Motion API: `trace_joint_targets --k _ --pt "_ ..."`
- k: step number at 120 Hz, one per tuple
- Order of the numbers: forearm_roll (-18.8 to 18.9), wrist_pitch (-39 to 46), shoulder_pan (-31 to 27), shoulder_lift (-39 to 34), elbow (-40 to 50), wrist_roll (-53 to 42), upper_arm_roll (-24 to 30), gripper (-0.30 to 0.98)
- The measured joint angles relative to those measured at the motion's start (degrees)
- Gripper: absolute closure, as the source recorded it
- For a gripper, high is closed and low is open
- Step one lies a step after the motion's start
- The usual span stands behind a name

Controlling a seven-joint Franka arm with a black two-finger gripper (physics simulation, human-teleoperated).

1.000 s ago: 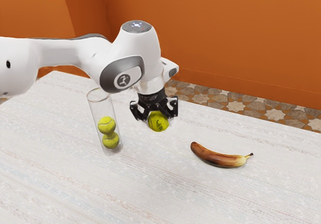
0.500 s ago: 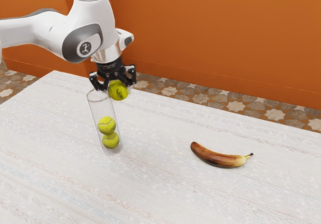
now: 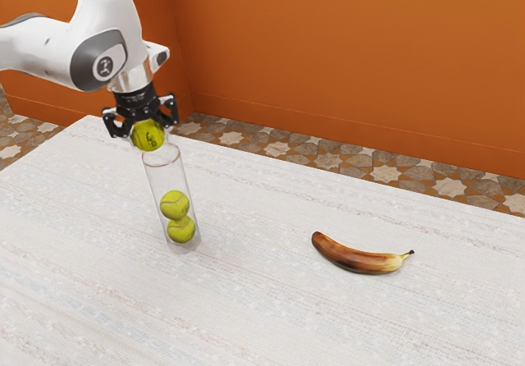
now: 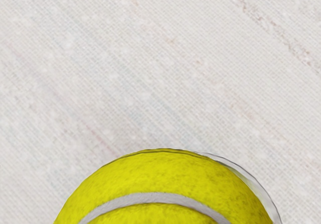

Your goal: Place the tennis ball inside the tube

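**A:** Left side first: the smooth white arm (image 3: 100, 34) has swung further toward the upper left of the frame, and the black jaws have come across with it, clamped on the fuzzy yellow-green tennis ball (image 3: 148, 139).

**B:** Big shift! The ball was on the exterior view's right of the mouth; now it's slightly to the left, its underside just by the rim. I'd call that the lining-up step, with the carry nearly done.

**A:** And where's it sitting in the jaws?

**B:** Right between them, bulging out below. In the wrist view a clear curved edge peeks out beside it, so it looks close to centred, maybe a touch off.

**A:** Moving right, here's the tall clear cylindrical tube (image 3: 168, 177), left of centre on the pale woven-look tabletop (image 3: 262, 308), two yellow-green balls (image 3: 175, 205) stacked inside.

**B:** Room above them, I'd judge. A small correction, then down and release; let go off-centre and it could clip the rim.

**A:** Further right, the brown-and-yellow banana (image 3: 361, 258) lies well apart, unlikely to interfere.
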State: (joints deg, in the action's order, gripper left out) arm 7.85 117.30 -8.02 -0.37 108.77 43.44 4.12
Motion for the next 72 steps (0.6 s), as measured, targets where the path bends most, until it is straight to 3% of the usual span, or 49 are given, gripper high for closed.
trace_joint_targets --k 23,44,72 --pt "-0.21 0.35 -0.71 3.48 -4.58 -0.94 0.64 0.10" --pt "-0.37 -2.18 6.61 1.70 -5.22 -2.44 0.77 0.04" --pt "-6.56 -16.63 15.72 -0.52 -17.39 -15.78 0.38 0.01"
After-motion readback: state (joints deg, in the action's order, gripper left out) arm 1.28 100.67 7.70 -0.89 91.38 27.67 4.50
